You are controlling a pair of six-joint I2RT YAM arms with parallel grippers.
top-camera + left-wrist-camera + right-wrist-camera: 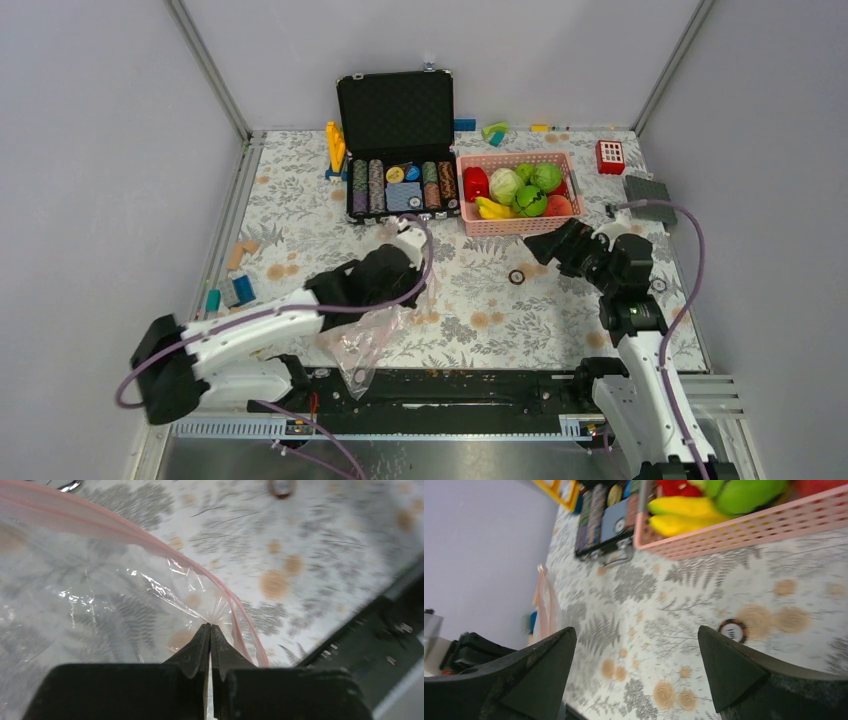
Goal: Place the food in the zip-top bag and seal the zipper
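My left gripper [210, 630] pinches the clear, floppy plastic zip-top bag [90, 605]; my right gripper [636, 635] gapes wide, holding nothing.
Left jaws close on film just inside the thin pink zipper strip [150, 542], the bag drooping at the near edge of the floral-patterned table [480, 300]; the small plastic toy food [518, 188] lies in the pink mesh basket [515, 228] beside the black case of striped poker chips [400, 185]; chip markings are too small to read.
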